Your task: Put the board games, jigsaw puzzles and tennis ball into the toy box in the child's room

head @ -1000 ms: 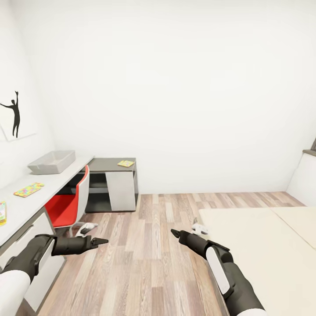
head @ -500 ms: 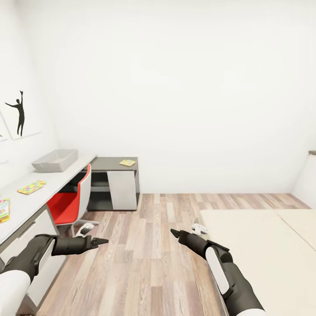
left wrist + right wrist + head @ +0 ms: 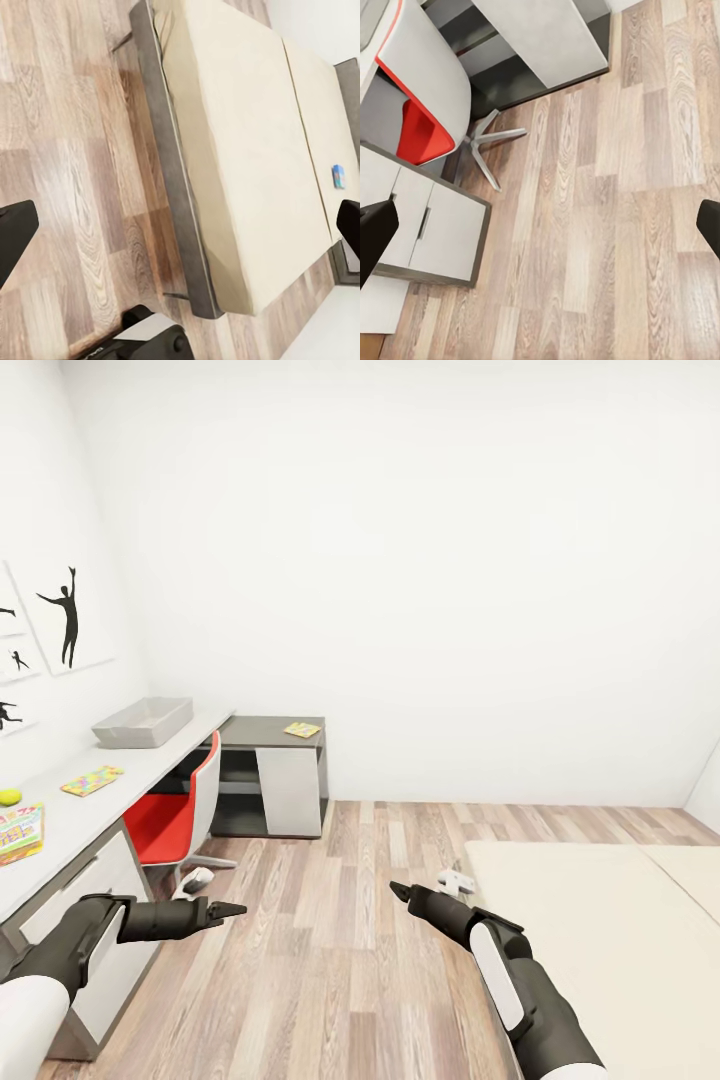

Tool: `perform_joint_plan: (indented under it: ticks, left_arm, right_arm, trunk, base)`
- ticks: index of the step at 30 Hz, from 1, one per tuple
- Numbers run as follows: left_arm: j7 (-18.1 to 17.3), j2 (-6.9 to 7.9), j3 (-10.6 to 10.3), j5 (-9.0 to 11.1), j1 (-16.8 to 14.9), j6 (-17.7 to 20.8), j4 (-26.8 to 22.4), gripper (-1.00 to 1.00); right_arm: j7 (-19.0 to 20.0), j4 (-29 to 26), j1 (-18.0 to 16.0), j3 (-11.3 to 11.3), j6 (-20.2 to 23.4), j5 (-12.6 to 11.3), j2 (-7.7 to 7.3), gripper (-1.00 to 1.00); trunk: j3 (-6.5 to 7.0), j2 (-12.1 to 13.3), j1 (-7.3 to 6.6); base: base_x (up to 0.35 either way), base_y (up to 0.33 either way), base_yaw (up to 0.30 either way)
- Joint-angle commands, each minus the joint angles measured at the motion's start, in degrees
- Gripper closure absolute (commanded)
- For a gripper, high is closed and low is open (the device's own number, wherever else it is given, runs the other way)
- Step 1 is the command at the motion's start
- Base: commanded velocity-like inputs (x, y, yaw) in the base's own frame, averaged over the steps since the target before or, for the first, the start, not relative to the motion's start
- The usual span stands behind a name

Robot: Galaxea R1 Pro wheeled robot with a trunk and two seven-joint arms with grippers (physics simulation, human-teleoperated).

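Observation:
Along the left wall runs the white table. On it stand the grey toy box, a jigsaw puzzle, the yellow tennis ball and a cartoon-printed board game. A second jigsaw puzzle lies on the lower dark grey unit. The beige bed is at the right. In the left wrist view a small blue board game lies on the bed. My left gripper and right gripper hover open and empty over the wood floor.
A red and grey swivel chair is tucked at the table, its star base on the floor. White drawers sit under the table. Silhouette pictures hang on the left wall. Wood-plank floor lies open between table and bed.
The whole head view has shifted right as the camera turned left: the tennis ball and more of the board game on the table have come into view. Both arms hold the same pose.

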Motion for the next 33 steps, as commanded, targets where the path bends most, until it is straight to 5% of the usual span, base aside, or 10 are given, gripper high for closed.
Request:
perform_joint_plan:
  ticks: [1,33]
  left_arm:
    - [-0.02,-0.04,0.22,-0.23,-0.02,0.47,-0.01,-1.0]
    - [0.94,0.04,0.27,0.12,-0.02,0.38,0.0,-1.0]
  right_arm:
    - [0.07,-0.02,-0.02,-0.06,0.27,-0.11,0.03,-1.0]
    - [0.11,-0.05,-0.02,-0.06,0.27,-0.1,-0.07,-1.0]
  trunk:
    - [-0.04,-0.06,0.03]
    - [-0.04,-0.06,0.03]
  base:
    - [0.0,-0.001,0.006]
    - [-0.025,0.0,0.0]
